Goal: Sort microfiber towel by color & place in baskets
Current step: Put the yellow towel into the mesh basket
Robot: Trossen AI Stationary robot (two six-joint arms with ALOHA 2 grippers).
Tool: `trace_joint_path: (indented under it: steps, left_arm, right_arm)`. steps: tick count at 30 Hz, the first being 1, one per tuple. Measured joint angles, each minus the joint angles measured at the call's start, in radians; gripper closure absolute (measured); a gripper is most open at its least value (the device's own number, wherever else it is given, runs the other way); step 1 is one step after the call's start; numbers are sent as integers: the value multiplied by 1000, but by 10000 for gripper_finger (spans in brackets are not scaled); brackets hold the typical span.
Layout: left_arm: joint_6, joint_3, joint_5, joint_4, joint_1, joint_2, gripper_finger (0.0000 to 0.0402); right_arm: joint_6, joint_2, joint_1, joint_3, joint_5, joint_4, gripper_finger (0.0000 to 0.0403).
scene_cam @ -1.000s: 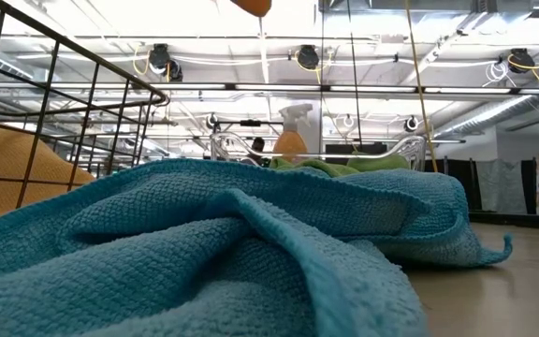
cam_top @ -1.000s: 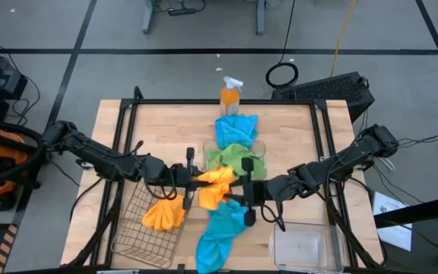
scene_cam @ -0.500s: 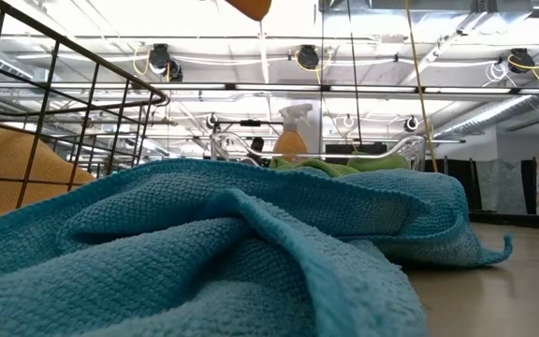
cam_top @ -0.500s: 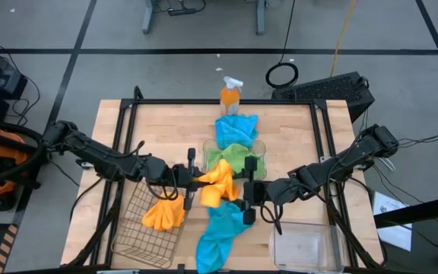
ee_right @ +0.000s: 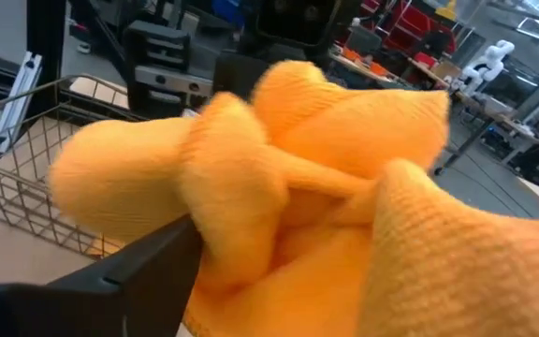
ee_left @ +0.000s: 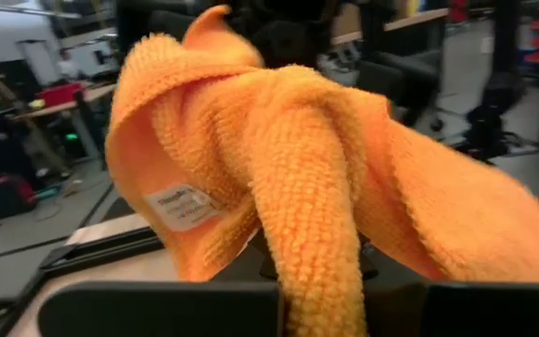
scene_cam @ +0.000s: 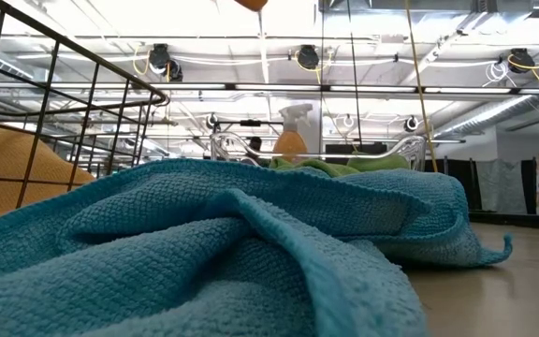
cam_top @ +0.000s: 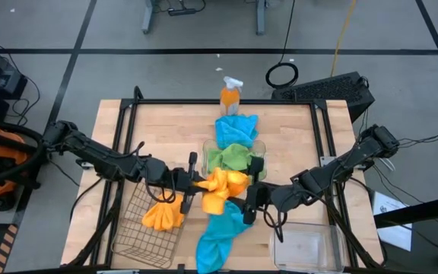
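High view: left claw (cam_top: 192, 185) and right claw (cam_top: 248, 195) both clamp one orange towel (cam_top: 217, 187) aloft at mid-surface; step: carrying it (its twin lies in wire basket (cam_top: 131, 240)); next, right lets go, left swings basketward.

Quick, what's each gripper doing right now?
Left gripper: shut on the orange towel.
Right gripper: shut on the same orange towel.
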Motion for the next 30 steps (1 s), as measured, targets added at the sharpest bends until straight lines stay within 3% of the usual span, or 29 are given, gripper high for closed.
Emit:
trace_joint_path:
  steps: [9, 15, 19, 25, 28, 30]
  left_arm:
    - [0, -1, 48, -35, 0, 0, 379]
    - [4, -1, 162, -33, 0, 0, 379]
    - [5, -1, 165, -32, 0, 0, 379]
    - [-27, 0, 103, -30, 12, 0, 376]
    - [-50, -2, 44, -33, 11, 0, 351]
    - [-50, -2, -9, -28, 0, -2, 321]
  right_arm:
    - [-60, 0, -9, 0, -70, 13, 53]
    - [-122, 0, -22, 0, -273, 20, 77]
    - [-122, 18, -40, 0, -292, 47, 146]
    - [-103, 30, -69, 0, -299, 62, 307]
    - [-91, 29, -76, 0, -293, 56, 379]
    - [-93, 27, -76, 0, -290, 57, 387]
